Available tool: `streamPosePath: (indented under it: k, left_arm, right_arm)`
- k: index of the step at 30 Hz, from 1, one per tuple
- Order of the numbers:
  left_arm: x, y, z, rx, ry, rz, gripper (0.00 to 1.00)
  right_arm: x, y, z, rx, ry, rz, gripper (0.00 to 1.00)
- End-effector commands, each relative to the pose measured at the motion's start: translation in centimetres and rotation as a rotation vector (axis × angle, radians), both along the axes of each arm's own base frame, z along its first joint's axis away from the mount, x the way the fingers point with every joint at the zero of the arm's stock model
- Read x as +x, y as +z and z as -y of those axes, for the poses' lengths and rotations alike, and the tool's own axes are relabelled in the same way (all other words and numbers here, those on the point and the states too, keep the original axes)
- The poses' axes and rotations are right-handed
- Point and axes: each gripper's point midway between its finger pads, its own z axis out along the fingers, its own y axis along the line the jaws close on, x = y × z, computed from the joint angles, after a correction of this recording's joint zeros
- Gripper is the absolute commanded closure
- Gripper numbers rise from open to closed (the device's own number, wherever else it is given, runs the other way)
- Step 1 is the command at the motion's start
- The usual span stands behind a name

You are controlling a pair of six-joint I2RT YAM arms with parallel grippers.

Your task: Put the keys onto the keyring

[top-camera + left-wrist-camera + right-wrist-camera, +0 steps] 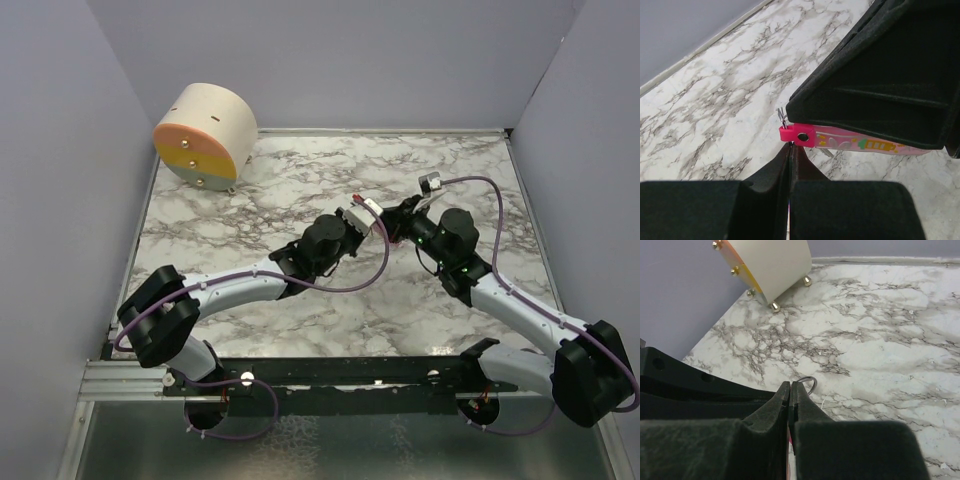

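With right gripper (790, 386) clamped on keyring's pink strap and left gripper (790, 147) pinched fully shut just under strap's ring end, contents hidden, line up ring (808, 384) at that end, feed slowly, no twisting.

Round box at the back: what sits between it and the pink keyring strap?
Nothing: only bare marble table between the round box and the pink keyring strap, shown in the top view.
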Motion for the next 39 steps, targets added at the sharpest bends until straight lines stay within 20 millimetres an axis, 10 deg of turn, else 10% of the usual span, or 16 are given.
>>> streamPosePath:
  k: [1, 39]
  left_arm:
    - [0.7, 2.2, -0.1, -0.036, 0.028, 0.012, 1.00]
    - [2.2, 2.0, -1.2, -0.014, 0.070, -0.059, 1.00]
  right_arm:
    - [-0.7, -0.1, -0.8, -0.067, 0.061, 0.012, 0.99]
    - [-0.5, -2.8, -2.1, -0.187, 0.105, -0.014, 0.99]
